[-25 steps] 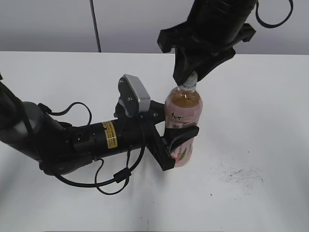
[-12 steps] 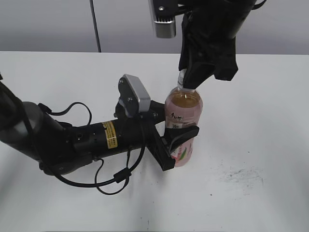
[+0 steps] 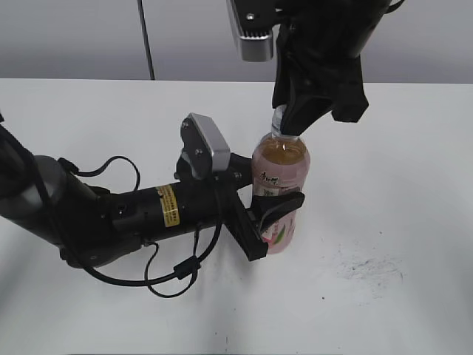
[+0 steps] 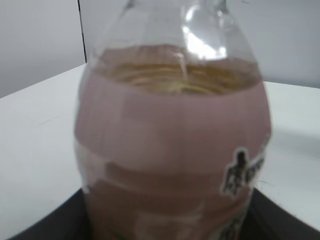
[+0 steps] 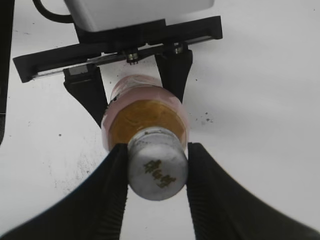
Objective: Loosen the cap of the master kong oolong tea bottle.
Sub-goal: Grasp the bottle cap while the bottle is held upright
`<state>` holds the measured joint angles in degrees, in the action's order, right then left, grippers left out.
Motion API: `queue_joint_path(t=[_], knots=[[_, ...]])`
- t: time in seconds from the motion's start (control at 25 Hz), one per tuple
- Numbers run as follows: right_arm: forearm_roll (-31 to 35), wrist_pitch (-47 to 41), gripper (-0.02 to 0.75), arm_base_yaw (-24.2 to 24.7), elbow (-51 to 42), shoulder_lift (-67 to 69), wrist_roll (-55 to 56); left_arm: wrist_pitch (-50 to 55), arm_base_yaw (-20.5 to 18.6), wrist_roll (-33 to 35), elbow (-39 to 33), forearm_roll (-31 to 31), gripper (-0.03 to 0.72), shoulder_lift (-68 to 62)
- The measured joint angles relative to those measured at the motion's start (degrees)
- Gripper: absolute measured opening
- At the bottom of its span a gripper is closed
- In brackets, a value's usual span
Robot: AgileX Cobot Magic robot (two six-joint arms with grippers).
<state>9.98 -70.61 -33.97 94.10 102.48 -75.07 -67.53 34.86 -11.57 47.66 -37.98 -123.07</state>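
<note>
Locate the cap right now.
The cap is on top of the tea bottle, right of centre in the exterior view, pinched between the right end effector fingers; the left end effector clamps the bottle's body below.

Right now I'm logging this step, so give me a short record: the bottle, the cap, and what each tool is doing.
bottle: master kong oolong tea bottle, upright on the white table
cap: cap on the neck
left tool: left tool clamped round the bottle's lower body
right tool: right tool closed on the cap from above
</note>
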Motion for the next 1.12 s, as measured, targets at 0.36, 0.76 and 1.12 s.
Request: queue_joint_path(t=[0.36,0.76,1.12], knots=[[1.6,-1.3,0.272,0.0,2.9,-1.7,7.1,-3.8,0.0,0.1,0.4,0.5,0.385,0.6],[1.7,-1.3,0.272,0.0,2.9,-1.8,7.4,-3.8,0.0,0.1,0.4,0.5,0.385,0.7],[0.0,-1.3,0.272,0.0,2.9,-1.8,16.0,-3.4,0.0,0.1,0.4,0.6,0.385,0.7]])
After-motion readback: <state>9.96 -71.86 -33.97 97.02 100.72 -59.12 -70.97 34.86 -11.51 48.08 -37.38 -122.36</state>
